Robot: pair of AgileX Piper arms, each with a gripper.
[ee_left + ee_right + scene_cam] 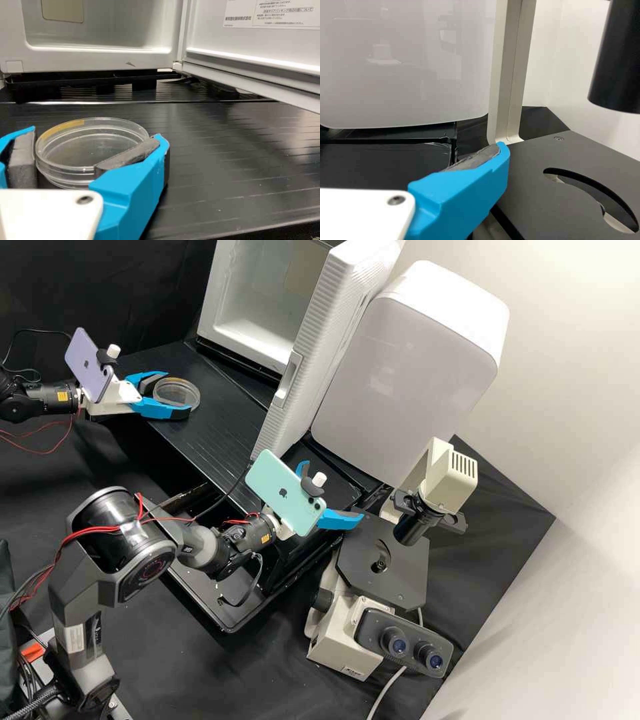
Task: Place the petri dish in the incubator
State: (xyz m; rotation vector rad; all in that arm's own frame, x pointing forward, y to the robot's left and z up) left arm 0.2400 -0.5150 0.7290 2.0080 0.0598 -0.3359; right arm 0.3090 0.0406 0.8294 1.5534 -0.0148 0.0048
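A clear round petri dish [179,393] [90,147] lies low on the black ridged tray [220,433] in front of the white incubator [257,300], whose door [320,340] stands swung open. My left gripper [177,395] [92,141] is at the dish, one grey pad against each side, shut on it. The incubator's white chamber [100,35] is just beyond the dish. My right gripper [341,517] hovers open and holds nothing at the edge of the microscope stage [570,170], one blue finger [480,170] showing.
A white microscope [380,587] with its black stage and eyepieces stands at the front right. Behind it is a large white box [413,367], next to the open door. The tray's front rim [220,613] drops to black cloth.
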